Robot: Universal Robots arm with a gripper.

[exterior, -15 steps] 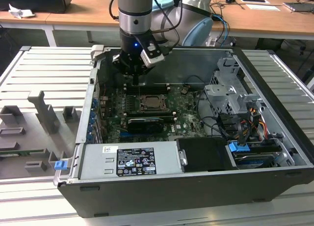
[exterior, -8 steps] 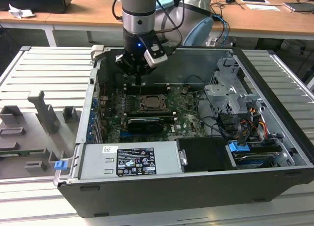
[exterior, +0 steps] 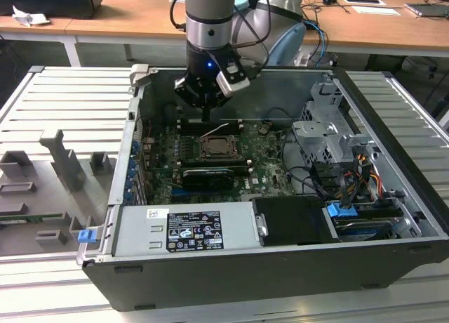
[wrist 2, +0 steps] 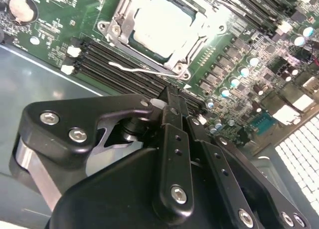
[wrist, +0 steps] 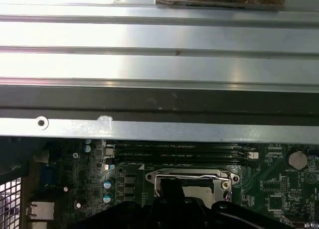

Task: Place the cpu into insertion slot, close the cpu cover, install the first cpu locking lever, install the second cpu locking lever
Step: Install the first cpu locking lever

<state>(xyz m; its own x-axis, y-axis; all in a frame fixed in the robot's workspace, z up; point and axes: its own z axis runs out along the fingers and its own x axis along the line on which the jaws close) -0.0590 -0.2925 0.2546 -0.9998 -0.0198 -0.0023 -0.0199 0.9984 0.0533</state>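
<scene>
A: Look at the fingers in the second wrist view. Are they pinching anything?

B: No. They are pressed together and nothing is between them. They hang over the green board, just beside the silver frame.

A: Where is the cpu?

B: It lies flat inside the insertion slot, so that step looks done. The cpu cover seems to lie down around it, with the chip showing through the hole in the middle. A thin wire lever lies along one side. I cannot tell if it is hooked in.

A: And in the first wrist view?

B: The silver rim of the insertion slot is partly hidden by the black fingers. Long black memory slots run next to it.

A: What about the exterior view?

B: The fingers hang inside the open computer case, just above the insertion slot. A thin lever sticks up there, so I think the locking is not finished.
</scene>
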